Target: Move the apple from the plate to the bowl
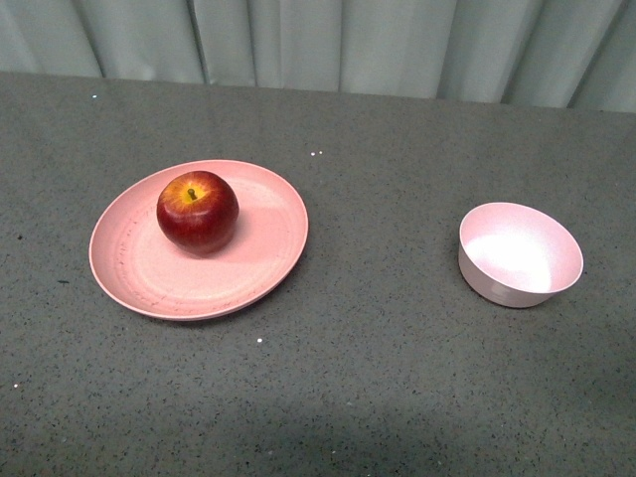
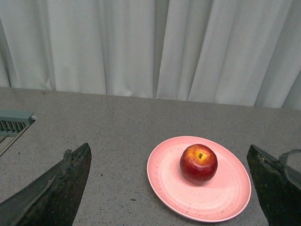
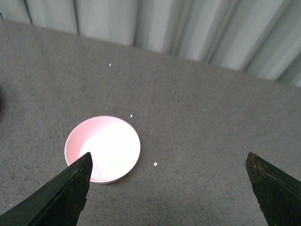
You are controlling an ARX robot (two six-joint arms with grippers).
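Note:
A glossy dark-red apple (image 1: 198, 212) with a yellow patch round its stem sits upright on the wide salmon-pink plate (image 1: 139, 270) at the table's left. The small pale-pink bowl (image 1: 520, 253) stands empty at the right, well apart from the plate. Neither arm shows in the front view. In the left wrist view my left gripper (image 2: 169, 157) is open, above and short of the plate (image 2: 174, 188), with the apple (image 2: 198, 163) between its spread fingers. My right gripper (image 3: 168, 160) is open over bare table, the bowl (image 3: 102, 149) by one of its fingertips (image 3: 77, 176).
The grey speckled table (image 1: 378, 378) runs back to a pale curtain (image 1: 328, 40). A grey-green grille-like object (image 2: 13, 123) lies at the table's edge in the left wrist view. A few small white specks (image 3: 155, 164) dot the surface near the bowl.

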